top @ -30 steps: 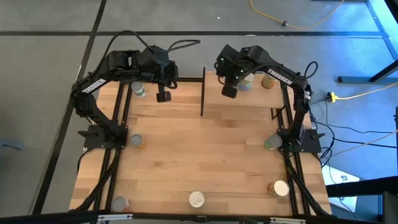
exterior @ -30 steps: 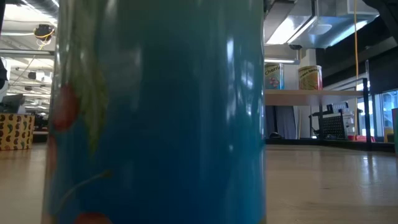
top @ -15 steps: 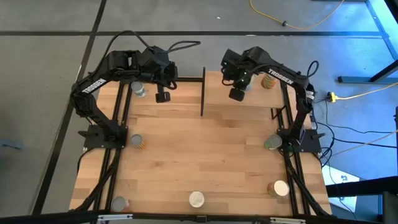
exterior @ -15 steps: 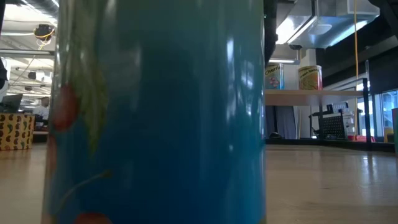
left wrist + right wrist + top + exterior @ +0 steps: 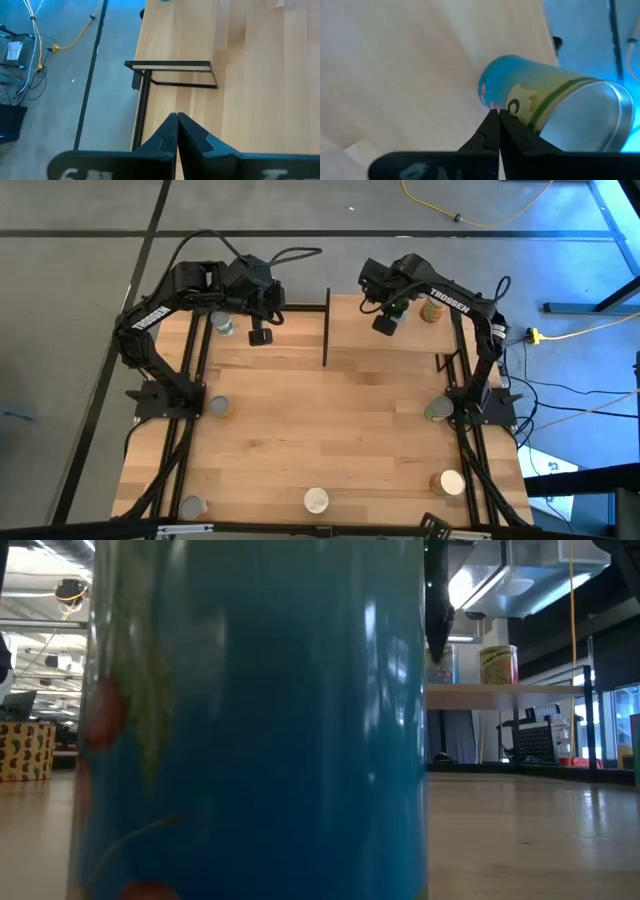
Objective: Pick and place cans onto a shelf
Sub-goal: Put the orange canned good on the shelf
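My right gripper [image 5: 383, 326] is shut and empty above the raised shelf [image 5: 500, 695] at the table's far right. Its fingertips [image 5: 498, 116] point at the side of a blue-and-green can [image 5: 545, 107] with a silvery lid, which stands on its base on the shelf. A second can [image 5: 431, 308] stands beside it, and both cans show in the low view [image 5: 498, 664]. My left gripper [image 5: 260, 335] is shut and empty at the far left, near another can [image 5: 222, 325]. In the left wrist view the left gripper [image 5: 177, 120] hangs over the black frame [image 5: 170, 75]. My right gripper's shut fingertips stand right before the lower side [image 5: 492, 102] of the blue-and-green can. I cannot tell whether they touch it.
Other cans stand on the tabletop: at mid left [image 5: 220, 408], at mid right [image 5: 437, 410], at the near right [image 5: 447, 482], at the near middle [image 5: 316, 500] and at the near left [image 5: 190, 507]. The near-middle can fills the low view [image 5: 250, 720]. A black post [image 5: 325, 330] stands between the arms.
My right gripper has gone toward the table's right edge, closer to the blue-and-green can on the shelf, with its fingers still shut.
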Motion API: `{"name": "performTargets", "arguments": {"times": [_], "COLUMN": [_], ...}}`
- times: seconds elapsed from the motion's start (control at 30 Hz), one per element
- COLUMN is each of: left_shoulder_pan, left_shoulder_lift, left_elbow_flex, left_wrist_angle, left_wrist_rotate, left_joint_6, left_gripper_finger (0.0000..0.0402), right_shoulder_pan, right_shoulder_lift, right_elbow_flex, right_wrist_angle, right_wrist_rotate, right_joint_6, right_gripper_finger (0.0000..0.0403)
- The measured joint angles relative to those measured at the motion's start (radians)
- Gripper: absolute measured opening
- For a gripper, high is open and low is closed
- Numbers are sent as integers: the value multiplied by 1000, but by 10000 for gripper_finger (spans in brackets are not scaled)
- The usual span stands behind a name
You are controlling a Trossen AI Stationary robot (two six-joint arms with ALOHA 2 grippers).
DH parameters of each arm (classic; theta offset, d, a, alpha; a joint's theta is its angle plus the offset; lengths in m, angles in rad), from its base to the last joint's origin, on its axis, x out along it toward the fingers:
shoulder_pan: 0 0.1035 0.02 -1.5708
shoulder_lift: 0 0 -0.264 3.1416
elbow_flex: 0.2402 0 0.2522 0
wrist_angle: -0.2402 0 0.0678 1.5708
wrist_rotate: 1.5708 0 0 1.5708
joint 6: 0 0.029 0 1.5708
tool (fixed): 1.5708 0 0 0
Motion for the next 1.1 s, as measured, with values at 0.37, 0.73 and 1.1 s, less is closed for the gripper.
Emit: {"name": "performTargets", "arguments": {"times": [0.37, 0.73, 1.1], "left_shoulder_pan": [0, 0, 0], "left_shoulder_lift": [0, 0, 0], "left_elbow_flex": [0, 0, 0], "left_wrist_angle": [0, 0, 0], "left_wrist_rotate": [0, 0, 9], "left_joint_6": [0, 0, -1], "left_gripper_finger": [0, 0, 0], "right_shoulder_pan": [-41, 17, 36], "right_shoulder_lift": [0, -112, -405], "right_elbow_flex": [0, 0, -30], "right_wrist_angle": [0, 0, 1], "right_wrist_rotate": [71, -64, -132], "right_joint_6": [38, -79, 63], "right_gripper_finger": [0, 0, 0]}}
